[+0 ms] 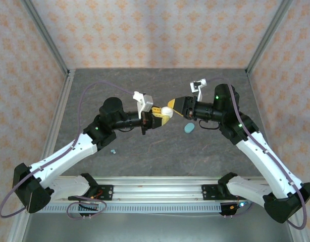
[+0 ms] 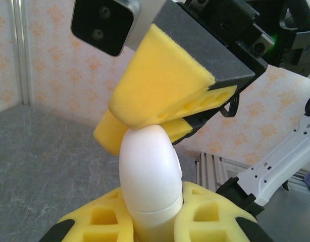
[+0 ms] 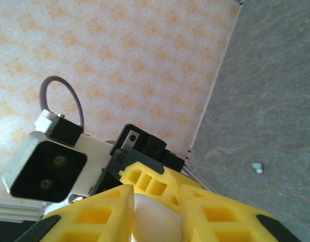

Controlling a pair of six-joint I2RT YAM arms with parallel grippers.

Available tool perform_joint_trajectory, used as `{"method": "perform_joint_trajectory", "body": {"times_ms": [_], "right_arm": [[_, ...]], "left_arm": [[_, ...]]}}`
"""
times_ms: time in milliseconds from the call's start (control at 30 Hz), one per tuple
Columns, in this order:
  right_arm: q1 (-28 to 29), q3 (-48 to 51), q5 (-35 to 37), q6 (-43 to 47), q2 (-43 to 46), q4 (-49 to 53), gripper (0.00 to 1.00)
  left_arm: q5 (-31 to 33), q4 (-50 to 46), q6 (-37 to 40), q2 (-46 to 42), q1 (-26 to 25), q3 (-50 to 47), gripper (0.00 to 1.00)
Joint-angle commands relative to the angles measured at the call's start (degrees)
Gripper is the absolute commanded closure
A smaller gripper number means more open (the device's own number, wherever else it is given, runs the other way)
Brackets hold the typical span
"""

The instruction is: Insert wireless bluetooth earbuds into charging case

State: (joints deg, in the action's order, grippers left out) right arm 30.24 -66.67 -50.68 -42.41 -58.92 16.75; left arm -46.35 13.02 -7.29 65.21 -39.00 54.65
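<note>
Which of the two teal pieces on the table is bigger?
The teal oval near the right gripper, which grips the white case with the left gripper. The other is a tiny teal bud beside the left arm.

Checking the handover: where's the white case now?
Top view, mid-table: white case pinched between left gripper and right gripper, teal case lying on the table just right of it.

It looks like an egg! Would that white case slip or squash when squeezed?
Probably slippery: the white case is glossy and rounded, so the left gripper and right gripper pinching its ends could lose it. Likely stiff: no dent shows where they press.
</note>
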Motion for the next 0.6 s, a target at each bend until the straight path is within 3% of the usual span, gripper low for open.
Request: {"method": "perform_joint_trajectory", "body": {"times_ms": [0, 233, 433, 500, 567], "right_arm": [[1.9, -0.6, 1.1, 4.3, 0.6, 5.7, 0.71], [4.2, -1.1, 6.0, 9.7, 1.1, 13.3, 0.70], [6.3, -1.3, 14.9, 15.4, 1.4, 21.8, 0.71], [6.5, -2.0, 16.9, 16.3, 1.0, 24.0, 0.64], [6.6, -2.9, 20.3, 16.9, 1.4, 25.3, 0.49]], "left_arm": [[-0.3, 2.5, -0.7, 0.4, -0.4, 2.5, 1.00], [2.7, 4.7, -3.0, 1.1, -0.4, 2.5, 1.00], [4.1, 7.3, -5.5, 2.4, -0.2, 2.9, 1.00], [4.2, 6.2, -4.9, 3.0, -0.3, 3.4, 1.00], [4.3, 4.3, -3.8, 3.7, -0.3, 4.1, 1.00]]}}
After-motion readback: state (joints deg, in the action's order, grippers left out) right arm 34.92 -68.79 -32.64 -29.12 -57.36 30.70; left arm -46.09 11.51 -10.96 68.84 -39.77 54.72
